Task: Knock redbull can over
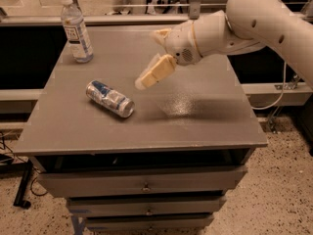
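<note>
Camera view: capped water bottle (pixel 77 31) upright, well behind can, apart from it. Can (pixel 110 98) lies on its side on the gray surface (pixel 195 126), left of center. Drawers (pixel 146 185) below, contents hidden. White arm (pixel 264 18) reaches in from the right. Hand (pixel 146 58) above surface, right of can, not touching it, fingers (pixel 156 71) spread apart, empty.

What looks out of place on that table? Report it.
The redbull can lies on its side at the table's left middle, no spill visible. The water bottle stands upright behind it. The gripper hovers open right of the can, not touching.
</note>
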